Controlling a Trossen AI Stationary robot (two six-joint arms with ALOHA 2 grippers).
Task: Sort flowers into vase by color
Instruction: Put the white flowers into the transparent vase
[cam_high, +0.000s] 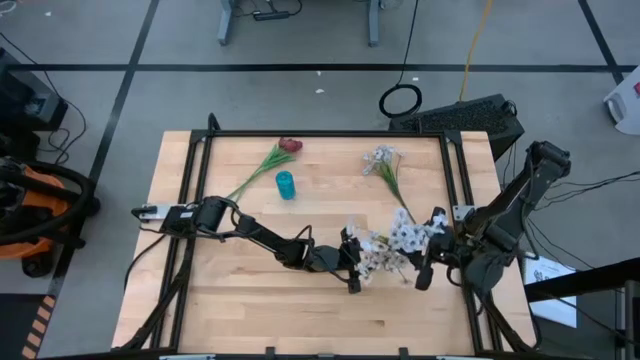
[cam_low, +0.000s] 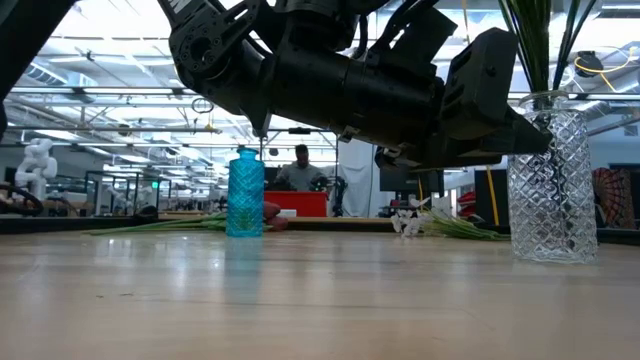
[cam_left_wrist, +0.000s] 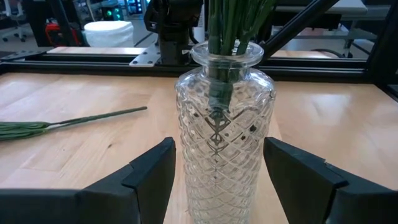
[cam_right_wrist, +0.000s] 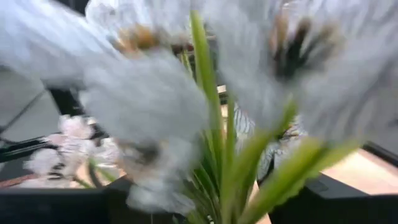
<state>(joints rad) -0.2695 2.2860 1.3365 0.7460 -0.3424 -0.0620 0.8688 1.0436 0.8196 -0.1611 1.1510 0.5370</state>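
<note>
A clear cut-glass vase (cam_left_wrist: 224, 124) stands on the table right of centre, with several green stems in it; their white blossoms (cam_high: 392, 242) spread above it. My left gripper (cam_high: 351, 261) is open, one finger on each side of the vase's belly, with a small gap at each. My right gripper (cam_high: 429, 248) is open on the vase's other side, up among the blossoms and stems (cam_right_wrist: 214, 155). A red tulip flower (cam_high: 288, 146) and a white spray (cam_high: 384, 162) lie on the far part of the table. A small blue vase (cam_high: 286, 185) stands near the tulip's stem. My right gripper has green stems (cam_right_wrist: 217, 180) between its spread fingers, coming level from the table's right. Blurred blossoms fill the wrist view, and I cannot tell whether a finger touches a stem.
A black frame rail (cam_high: 330, 133) runs round the tabletop. The blue vase also shows in the low view (cam_low: 245, 195), left of the clear vase (cam_low: 550, 190). Bare wood lies at the near left (cam_high: 230, 300). A person (cam_low: 302, 170) stands in the room behind.
</note>
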